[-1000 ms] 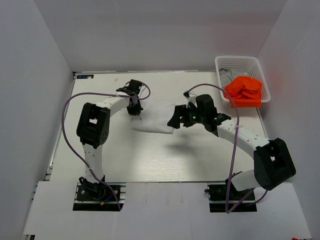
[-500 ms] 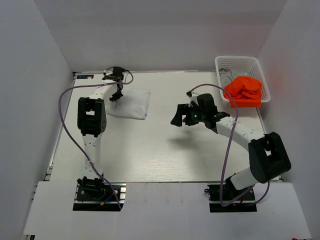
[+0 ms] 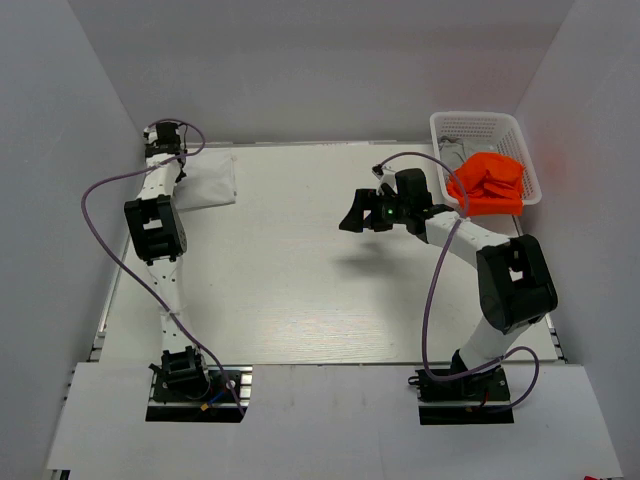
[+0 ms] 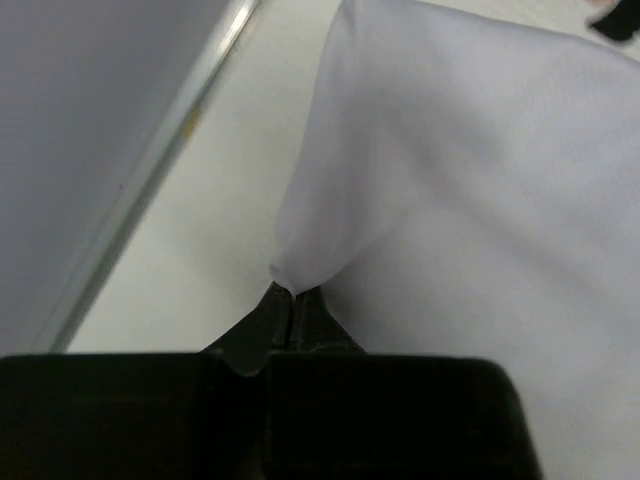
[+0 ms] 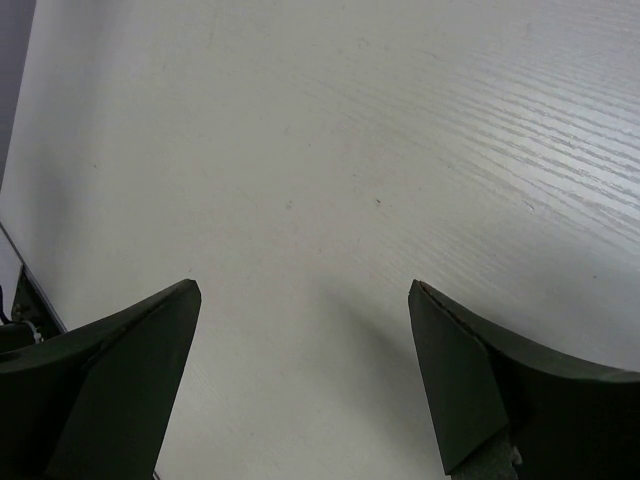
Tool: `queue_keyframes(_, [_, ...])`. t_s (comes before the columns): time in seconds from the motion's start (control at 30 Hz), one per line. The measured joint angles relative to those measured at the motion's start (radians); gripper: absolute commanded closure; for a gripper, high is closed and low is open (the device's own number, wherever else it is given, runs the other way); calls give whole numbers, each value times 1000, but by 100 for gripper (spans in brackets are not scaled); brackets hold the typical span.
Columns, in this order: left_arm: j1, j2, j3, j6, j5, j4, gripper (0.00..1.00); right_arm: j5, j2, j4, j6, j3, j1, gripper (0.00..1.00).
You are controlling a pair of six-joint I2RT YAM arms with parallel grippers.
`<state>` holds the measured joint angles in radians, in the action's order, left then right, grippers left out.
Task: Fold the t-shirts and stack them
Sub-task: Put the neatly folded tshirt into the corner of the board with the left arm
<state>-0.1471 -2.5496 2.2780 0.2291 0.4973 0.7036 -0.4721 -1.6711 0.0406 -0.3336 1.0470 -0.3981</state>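
Note:
The folded white t-shirt lies at the table's far left corner. My left gripper is shut on its left edge; in the left wrist view the cloth bunches into a pinch at the closed fingertips. My right gripper hangs open and empty above the middle of the table; its view shows only bare tabletop between the fingers. The orange t-shirt is heaped in the white basket at the far right, with a bit of grey t-shirt beside it.
White walls enclose the table on the left, back and right. The metal table edge runs close to the left gripper. The basket stands at the far right corner against the wall.
My left gripper has dragged the white t-shirt from mid-table to the far left corner. My right gripper has moved slightly toward the back of the table, staying open.

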Motion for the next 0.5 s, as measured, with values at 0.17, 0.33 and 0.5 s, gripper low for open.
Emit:
queue_keyframes(0.17, [-54,-17,43,-44,-56,-48,100,-39,-50,14,-10,23,19,10])
queue_keyframes(0.33, [-58,-17,46,-87,-78,-94,72,-58,-77,14,-24,25,31,10])
queue_keyframes(0.5, [-53,-17,58,-103,-62,-87,1,-73,-82,15,-32,25,38,10])
